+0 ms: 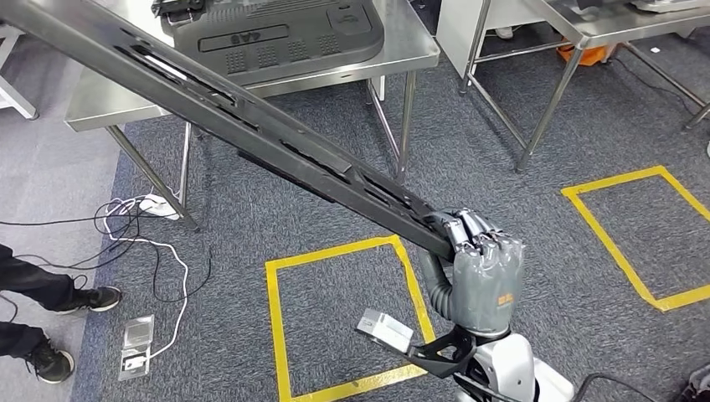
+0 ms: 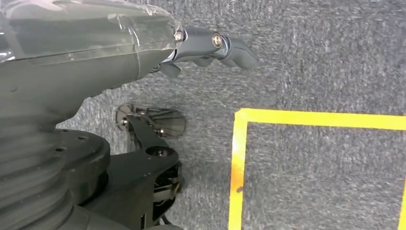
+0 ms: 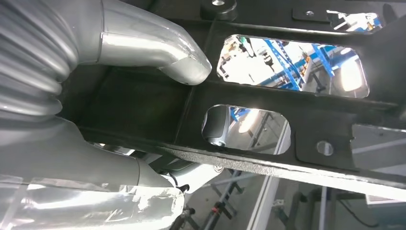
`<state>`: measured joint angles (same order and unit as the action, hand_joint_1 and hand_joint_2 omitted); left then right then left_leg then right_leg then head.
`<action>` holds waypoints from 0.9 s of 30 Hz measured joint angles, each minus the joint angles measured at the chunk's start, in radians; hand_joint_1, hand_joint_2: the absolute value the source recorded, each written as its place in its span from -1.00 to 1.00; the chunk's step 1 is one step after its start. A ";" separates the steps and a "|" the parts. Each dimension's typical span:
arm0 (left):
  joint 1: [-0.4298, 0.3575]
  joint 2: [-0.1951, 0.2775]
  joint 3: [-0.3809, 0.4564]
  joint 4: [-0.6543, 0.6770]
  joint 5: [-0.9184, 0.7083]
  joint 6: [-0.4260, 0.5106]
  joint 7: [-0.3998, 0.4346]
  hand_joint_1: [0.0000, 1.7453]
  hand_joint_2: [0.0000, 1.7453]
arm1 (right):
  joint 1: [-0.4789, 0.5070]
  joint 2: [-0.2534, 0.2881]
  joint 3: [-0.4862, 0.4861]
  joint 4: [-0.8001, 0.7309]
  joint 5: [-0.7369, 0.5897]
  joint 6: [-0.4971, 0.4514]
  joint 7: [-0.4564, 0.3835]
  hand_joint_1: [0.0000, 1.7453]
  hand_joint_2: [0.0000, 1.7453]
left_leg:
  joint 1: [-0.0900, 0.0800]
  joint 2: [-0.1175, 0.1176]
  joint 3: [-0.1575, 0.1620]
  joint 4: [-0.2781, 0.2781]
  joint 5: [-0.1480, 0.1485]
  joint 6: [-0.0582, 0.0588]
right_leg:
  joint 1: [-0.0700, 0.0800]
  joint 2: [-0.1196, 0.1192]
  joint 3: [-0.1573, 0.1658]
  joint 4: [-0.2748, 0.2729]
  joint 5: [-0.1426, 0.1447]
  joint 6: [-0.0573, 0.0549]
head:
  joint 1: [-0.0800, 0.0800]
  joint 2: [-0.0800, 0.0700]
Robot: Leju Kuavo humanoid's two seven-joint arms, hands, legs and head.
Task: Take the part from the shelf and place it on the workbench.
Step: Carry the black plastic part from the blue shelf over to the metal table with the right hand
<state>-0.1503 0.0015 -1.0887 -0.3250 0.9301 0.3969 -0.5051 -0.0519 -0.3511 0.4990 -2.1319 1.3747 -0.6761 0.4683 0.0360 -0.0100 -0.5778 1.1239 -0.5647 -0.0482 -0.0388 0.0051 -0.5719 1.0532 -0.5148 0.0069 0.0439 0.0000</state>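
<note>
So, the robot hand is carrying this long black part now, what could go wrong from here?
1. The right robot hand grips the long black part at one end alone, so it may sag or twist loose.
2. Its far end reaches over the steel table holding a dark panel; turning could strike them.
3. A person's feet and cables lie nearby.

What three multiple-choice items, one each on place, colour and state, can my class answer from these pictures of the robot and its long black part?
1. Where does the other grey panel lie?
A. on the steel table
B. on the carpet
C. inside a taped square

2. What colour are the taped squares on the floor?
A. white
B. yellow
C. blue

3. What is the right robot hand doing?
A. hanging open
B. gripping the long black part
C. pressing the carpet

Answers:
1 A, the panel rests on the table top.
2 B, the tape is yellow.
3 B, its fingers close around the part's end.
</note>
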 joint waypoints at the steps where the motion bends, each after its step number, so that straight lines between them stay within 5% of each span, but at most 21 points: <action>1: -0.001 0.000 0.000 0.000 0.000 0.000 0.000 -1.00 1.00 | 0.000 0.000 0.000 0.001 0.000 -0.001 -0.001 1.00 1.00 | -0.004 0.002 -0.040 0.071 -0.026 0.003 | 0.004 -0.002 0.004 0.000 -0.004 -0.005 | -0.002 0.000; 3: 0.001 0.000 0.000 0.000 0.000 -0.001 0.000 -1.00 1.00 | 0.002 0.001 0.000 0.002 0.002 -0.002 -0.003 1.00 1.00 | -0.015 0.003 -0.117 0.185 -0.049 0.014 | 0.017 -0.004 0.013 0.000 -0.013 -0.014 | -0.004 0.000; 4: 0.003 0.000 0.000 0.000 0.000 -0.001 0.000 -1.00 1.00 | 0.003 0.001 0.000 0.003 0.004 -0.002 -0.005 1.00 1.00 | -0.022 0.003 -0.134 0.195 -0.033 0.025 | 0.024 -0.005 0.020 0.000 -0.019 -0.017 | -0.005 0.000; 8: 0.003 0.004 0.000 0.000 -0.002 -0.001 0.000 -1.00 1.00 | 0.006 0.001 0.000 0.005 0.011 -0.005 -0.011 1.00 1.00 | -0.062 0.004 -0.069 -0.012 0.107 0.097 | 0.042 -0.006 0.056 -0.008 -0.044 -0.027 | 0.004 0.000; 11: 0.002 0.007 0.000 0.000 -0.004 -0.001 0.001 -1.00 1.00 | 0.010 0.003 0.000 0.008 0.002 -0.010 -0.014 1.00 1.00 | -0.081 0.006 -0.036 -0.087 0.108 0.123 | 0.031 -0.008 0.067 -0.014 -0.039 -0.016 | 0.005 0.000; 14: 0.003 0.008 0.000 0.000 -0.005 -0.001 0.001 -1.00 1.00 | 0.011 0.006 -0.002 0.009 -0.087 -0.011 -0.061 1.00 1.00 | -0.067 0.005 0.013 -0.137 0.110 0.119 | 0.031 -0.008 0.068 0.021 -0.047 -0.001 | 0.002 0.000; 18: 0.005 0.006 0.000 0.001 -0.006 -0.002 0.000 -1.00 1.00 | 0.037 0.031 -0.022 0.012 -0.379 -0.011 -0.246 1.00 1.00 | -0.051 0.002 0.042 -0.149 0.095 0.103 | 0.022 -0.005 -0.058 0.205 -0.121 0.020 | 0.008 0.000; 20: 0.011 0.006 0.000 0.001 -0.006 -0.002 0.000 -1.00 1.00 | 0.062 0.051 -0.042 0.017 -0.524 -0.011 -0.330 1.00 1.00 | -0.042 0.001 0.055 -0.143 0.079 0.090 | 0.014 -0.006 -0.082 0.190 -0.080 0.032 | 0.009 0.000; 22: 0.014 0.005 0.000 0.001 -0.005 -0.002 0.000 -1.00 1.00 | 0.079 0.070 -0.065 0.020 -0.608 -0.011 -0.372 1.00 1.00 | -0.032 0.000 0.068 -0.131 0.059 0.074 | 0.007 -0.004 -0.050 0.074 0.008 0.045 | 0.010 0.000; 23: 0.014 0.006 0.000 0.001 -0.005 -0.002 0.000 -1.00 1.00 | 0.084 0.078 -0.076 0.022 -0.628 -0.012 -0.379 1.00 1.00 | -0.028 0.000 0.071 -0.122 0.049 0.066 | 0.006 -0.004 -0.036 0.025 0.024 0.047 | 0.013 0.000; 27: 0.015 0.006 0.000 0.000 -0.002 -0.002 0.000 -1.00 1.00 | 0.102 0.100 -0.102 0.028 -0.623 -0.013 -0.374 1.00 1.00 | -0.030 0.001 0.072 -0.098 0.029 0.037 | 0.012 -0.005 -0.030 0.000 0.021 0.006 | 0.015 0.000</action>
<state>-0.1350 0.0080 -1.0892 -0.3246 0.9282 0.3951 -0.5053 0.0502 -0.2511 0.3972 -2.1037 0.7517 -0.6888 0.0938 0.0055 -0.0089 -0.5058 1.0260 -0.5356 -0.0113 -0.0273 0.0003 -0.6020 1.0532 -0.4940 0.0129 0.0591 0.0000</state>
